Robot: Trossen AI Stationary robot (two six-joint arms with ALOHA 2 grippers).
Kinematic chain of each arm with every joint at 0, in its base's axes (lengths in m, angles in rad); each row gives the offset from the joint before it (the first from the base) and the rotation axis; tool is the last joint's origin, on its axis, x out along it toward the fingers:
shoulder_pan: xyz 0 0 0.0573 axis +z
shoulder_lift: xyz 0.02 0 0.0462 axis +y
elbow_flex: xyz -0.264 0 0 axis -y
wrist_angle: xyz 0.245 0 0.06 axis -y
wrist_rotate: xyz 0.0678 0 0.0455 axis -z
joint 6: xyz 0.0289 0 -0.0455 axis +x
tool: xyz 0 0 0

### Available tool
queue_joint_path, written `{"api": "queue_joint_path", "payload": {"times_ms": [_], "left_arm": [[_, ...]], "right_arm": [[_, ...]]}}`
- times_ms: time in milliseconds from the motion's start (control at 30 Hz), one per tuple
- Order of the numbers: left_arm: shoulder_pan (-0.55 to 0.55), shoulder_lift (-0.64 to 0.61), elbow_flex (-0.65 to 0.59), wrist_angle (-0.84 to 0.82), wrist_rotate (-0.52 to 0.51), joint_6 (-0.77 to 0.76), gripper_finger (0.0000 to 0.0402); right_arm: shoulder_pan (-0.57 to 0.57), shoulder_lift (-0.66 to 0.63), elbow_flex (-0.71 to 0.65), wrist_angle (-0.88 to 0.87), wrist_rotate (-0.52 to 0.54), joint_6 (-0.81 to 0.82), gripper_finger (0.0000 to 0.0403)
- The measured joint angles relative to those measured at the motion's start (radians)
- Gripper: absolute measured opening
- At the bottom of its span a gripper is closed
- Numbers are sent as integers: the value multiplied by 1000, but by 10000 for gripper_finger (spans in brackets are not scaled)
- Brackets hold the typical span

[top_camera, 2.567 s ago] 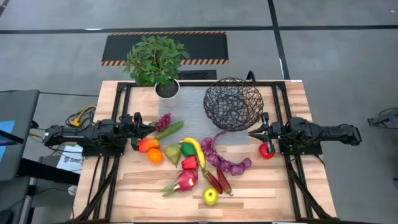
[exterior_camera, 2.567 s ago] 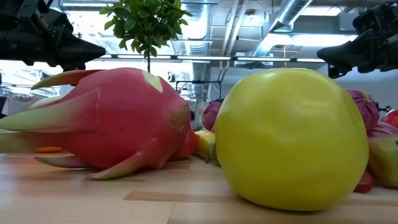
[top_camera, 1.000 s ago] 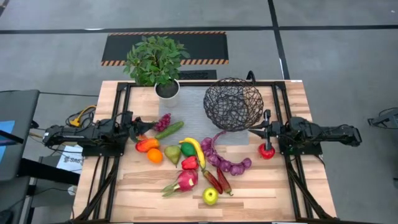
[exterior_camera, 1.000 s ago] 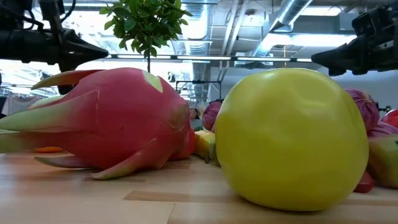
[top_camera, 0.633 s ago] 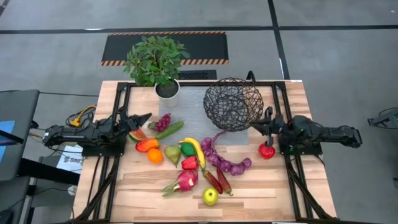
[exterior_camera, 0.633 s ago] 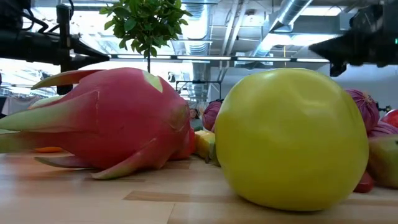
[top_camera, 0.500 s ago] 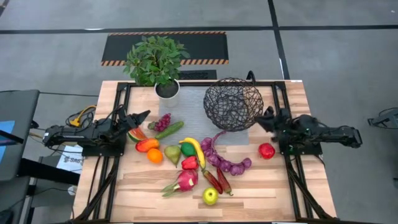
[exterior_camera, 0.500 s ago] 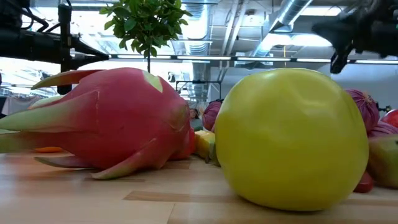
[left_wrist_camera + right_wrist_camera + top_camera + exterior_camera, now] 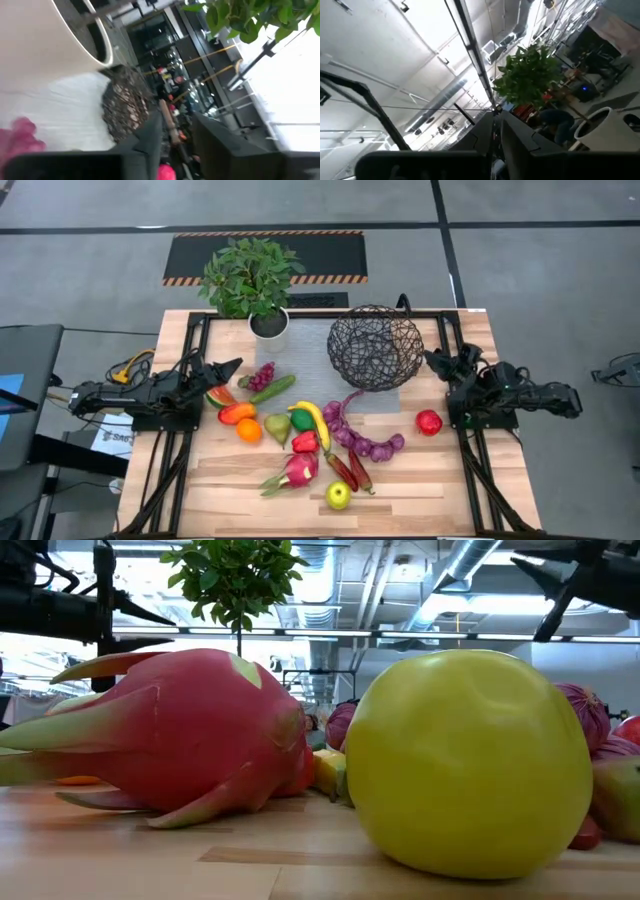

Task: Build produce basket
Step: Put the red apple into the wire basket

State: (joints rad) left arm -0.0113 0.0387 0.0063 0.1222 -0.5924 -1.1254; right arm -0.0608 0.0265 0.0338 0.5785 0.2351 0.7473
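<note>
Now, change: our right claw has risen, part open.
Left claw: spread, near grapes.
Basket: empty; produce on surface.
</note>
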Motion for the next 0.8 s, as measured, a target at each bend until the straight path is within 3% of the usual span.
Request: {"api": "queue_joint_path", "payload": {"times_ms": [133,300,433,600,700,800], "left_arm": [[0,0,0,-4,-57,44,172],[0,0,0,-5,-69,46,224],[0,0,0,-7,-76,74,235],[0,0,0,-12,-77,86,235],[0,0,0,-28,-74,85,236],[1,0,0,-30,-34,116,236]], "right_arm": [[1,5,92,-18,-88,-107,68],[1,31,309,-193,-98,-361,69],[0,128,559,-659,-37,-442,83],[0,319,770,-1161,47,-411,140],[0,421,835,-1335,40,-348,192],[0,513,898,-1512,-75,-229,244]]}}
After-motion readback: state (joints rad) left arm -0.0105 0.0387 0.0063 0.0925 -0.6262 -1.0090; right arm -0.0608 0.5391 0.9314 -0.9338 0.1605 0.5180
